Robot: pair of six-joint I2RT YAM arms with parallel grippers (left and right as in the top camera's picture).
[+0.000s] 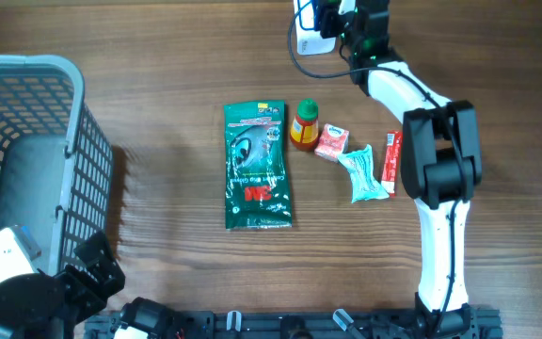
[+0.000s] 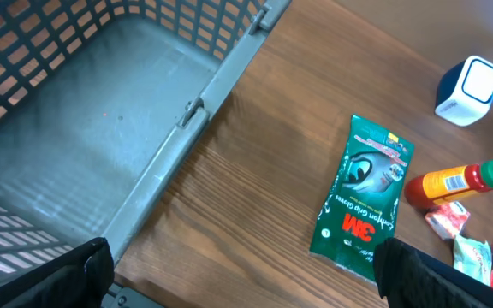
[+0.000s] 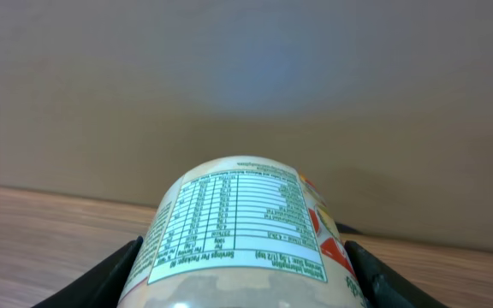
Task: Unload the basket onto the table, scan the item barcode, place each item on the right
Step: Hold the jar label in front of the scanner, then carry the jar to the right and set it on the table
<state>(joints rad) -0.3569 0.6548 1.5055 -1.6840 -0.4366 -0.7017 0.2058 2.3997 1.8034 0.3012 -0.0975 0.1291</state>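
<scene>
In the right wrist view my right gripper [image 3: 245, 275] is shut on the item, a round bottle [image 3: 238, 222] with a white nutrition label facing the camera. Its black fingers [image 3: 109, 275] press on both sides of it, and no barcode shows. From overhead that gripper [image 1: 344, 21] is at the table's far edge, right beside the white scanner [image 1: 310, 36]. The bottle is hidden there. The left wrist view shows the scanner [image 2: 473, 85] as a white and blue box. My left gripper [image 2: 238, 275] hangs open and empty near the basket's corner, at the front left [image 1: 92, 268].
A grey mesh basket [image 1: 73, 122] fills the left side. In the middle lie a green 3M glove pack [image 1: 257, 165], an orange bottle with a green cap [image 1: 304, 125], a small pink carton [image 1: 331, 142], a teal packet [image 1: 363, 174] and a red packet [image 1: 392, 160].
</scene>
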